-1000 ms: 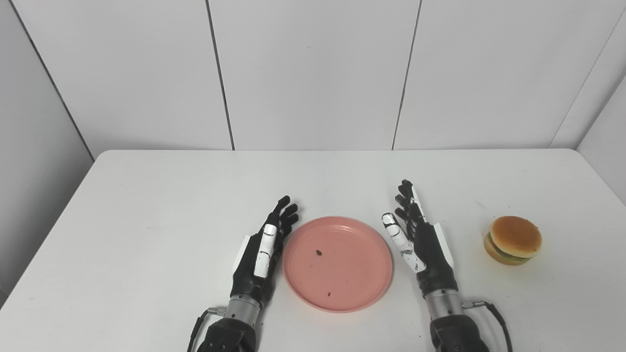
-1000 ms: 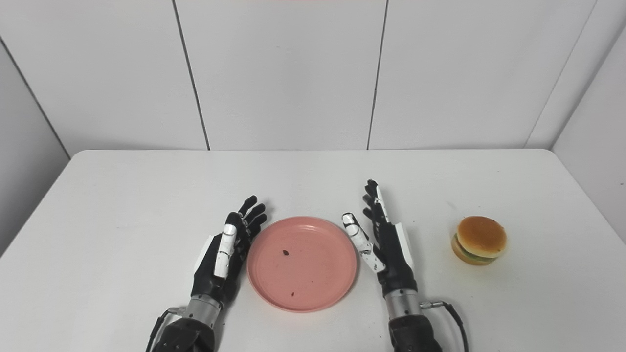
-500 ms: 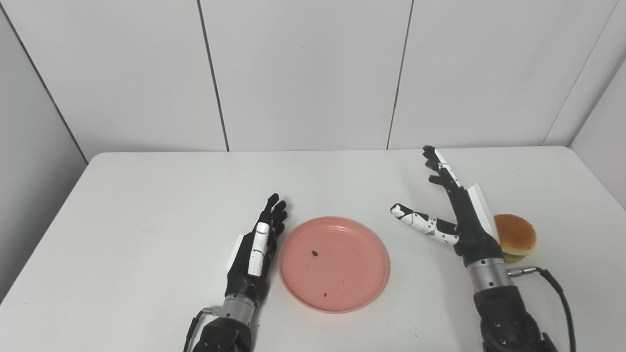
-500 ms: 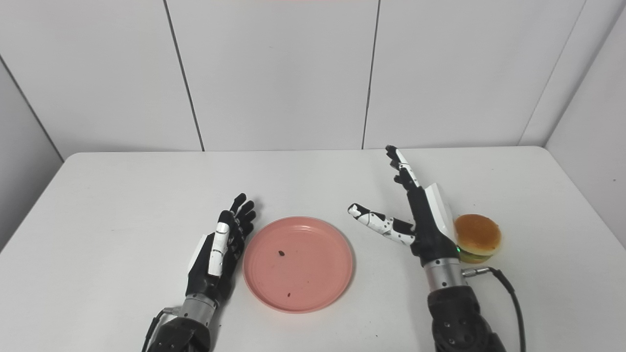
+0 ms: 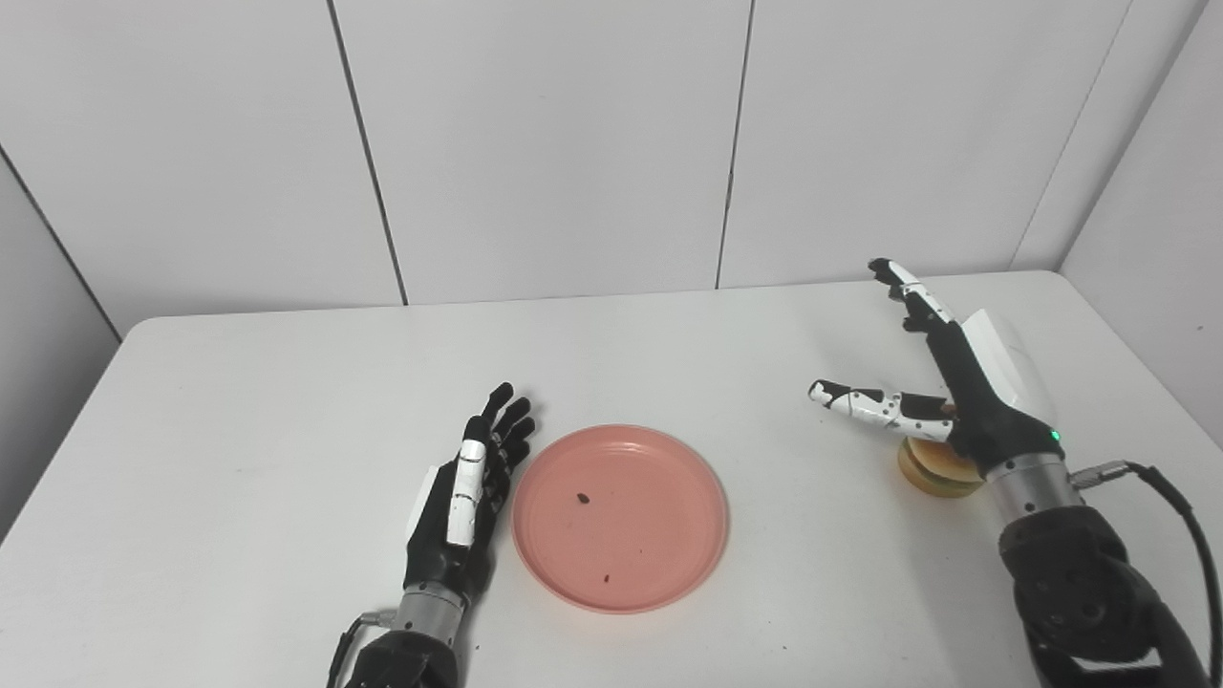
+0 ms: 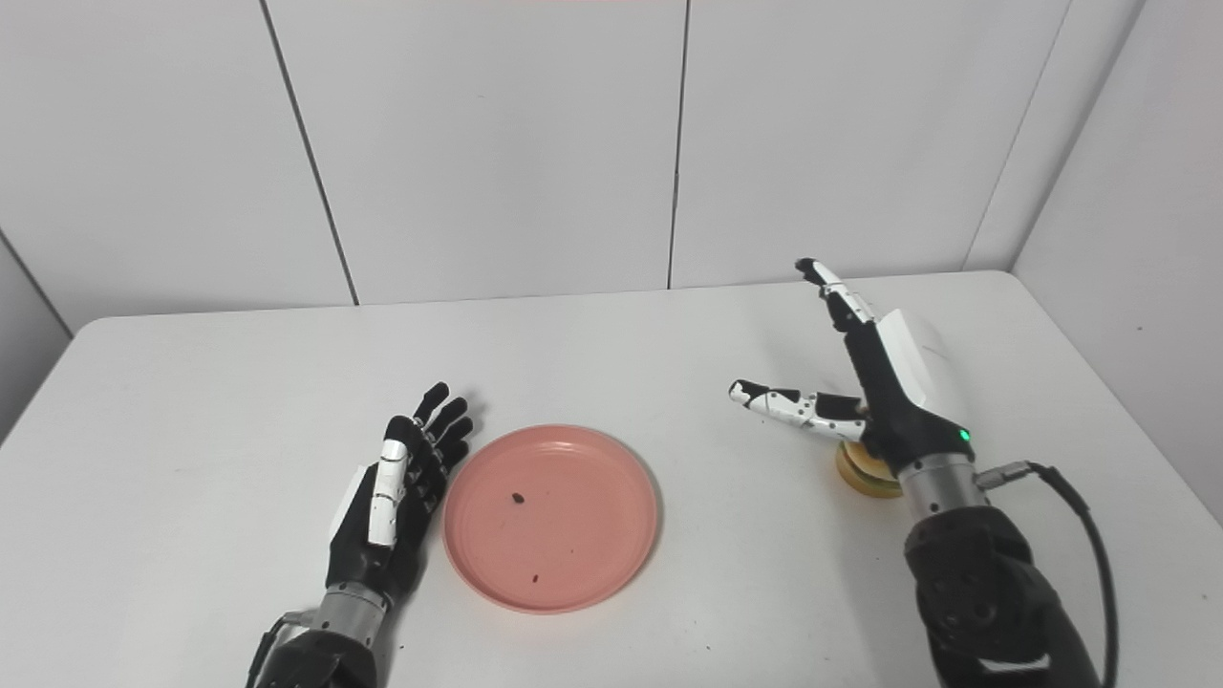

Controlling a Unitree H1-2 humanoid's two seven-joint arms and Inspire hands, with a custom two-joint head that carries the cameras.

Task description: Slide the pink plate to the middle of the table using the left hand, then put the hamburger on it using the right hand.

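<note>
Hamburger (image 5: 936, 468) position governs the coming move: it sits on the table (image 5: 287, 401) directly beneath the palm of the right hand (image 5: 960, 397), so the approach is judged to be a descent from above followed by closure of fingers and thumb around the bun. The right hand is released and holds nothing; its fingers (image 5: 908, 291) extend up and away from the wrist, and the thumb (image 5: 860, 401) is splayed toward the plate side. Whether the palm touches the bun or hangs just above it cannot be told. The hamburger is roughly round, so no long axis constrains wrist orientation. The right hand is by far the nearer of the two. The pink plate (image 5: 619, 516) lies near the table's middle, well apart from the right hand on its thumb side, and just beside the inner edge of the left hand (image 5: 468, 502). The left hand is also released, fingers straight and close together, with nothing in it; contact with the plate rim cannot be confirmed. Most of the hamburger is hidden behind the right palm and wrist; only its lower edge shows. Two small dark specks lie on the plate surface; their nature is not discernible.
</note>
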